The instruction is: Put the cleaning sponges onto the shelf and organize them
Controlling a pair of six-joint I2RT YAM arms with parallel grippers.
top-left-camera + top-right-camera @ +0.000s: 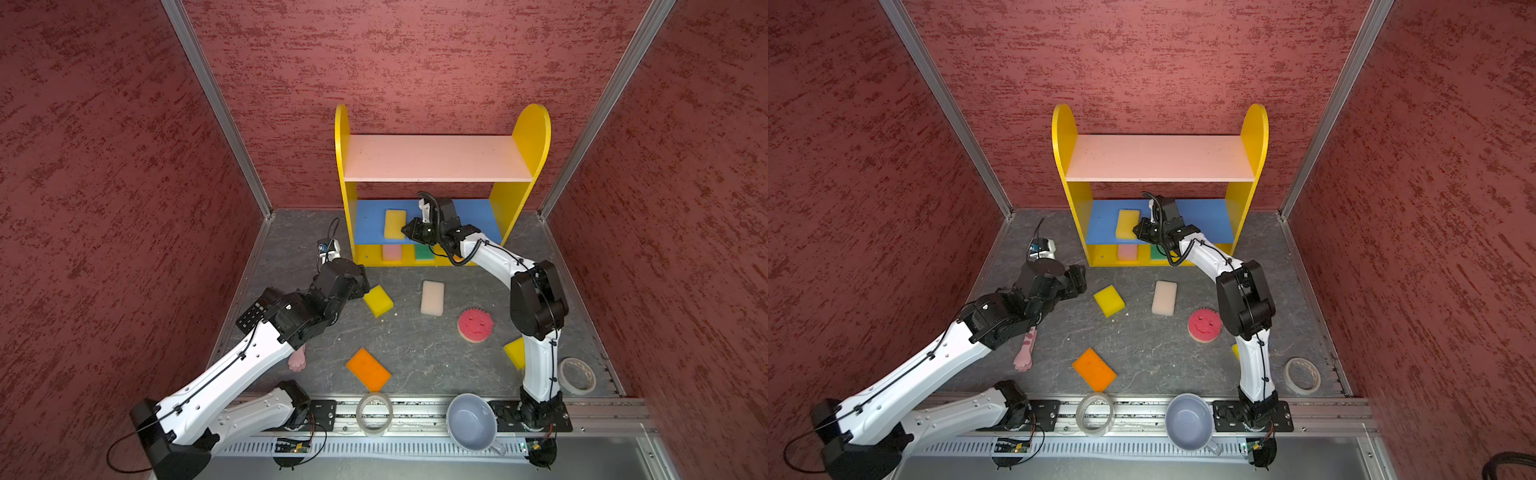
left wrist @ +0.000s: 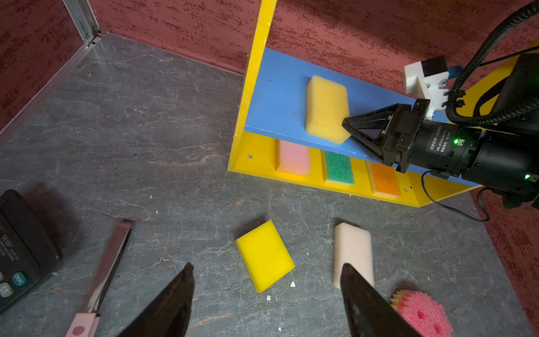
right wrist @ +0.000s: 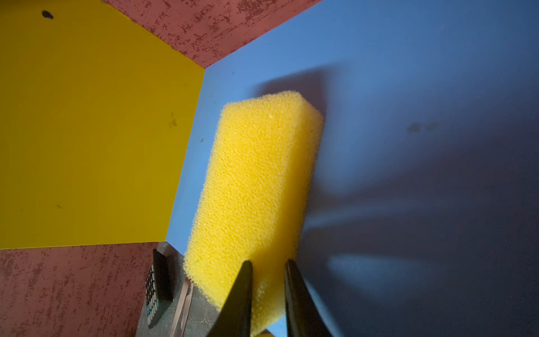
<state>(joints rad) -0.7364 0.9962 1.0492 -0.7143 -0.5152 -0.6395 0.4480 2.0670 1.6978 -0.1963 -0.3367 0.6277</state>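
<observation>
Shelf (image 1: 534, 137) stands against the back wall. Its blue middle board (image 1: 478, 216) carries one coarse yellow sponge (image 1: 395, 223), lying flat, left of centre, near end at the front edge. The yellow base (image 2: 256, 163) holds pink sponge (image 2: 293, 156), green sponge (image 2: 339, 167) and orange sponge (image 2: 385, 179) side by side, not touching.

On the floor (image 1: 415, 345) in front: smooth yellow sponge (image 1: 378, 300), cream sponge (image 1: 432, 297), round smiley sponge (image 1: 475, 324), second orange sponge (image 1: 368, 369), and another yellow block (image 1: 515, 352) partly behind the right arm.

Right gripper (image 3: 268, 262) sits at the coarse sponge's near corner, jaws drawn close with foam showing between the tips. Whether it is a true pinch cannot be told. Left gripper (image 2: 267, 265) is spread wide, holds nothing, and hangs above the floor by the smooth yellow sponge.
</observation>
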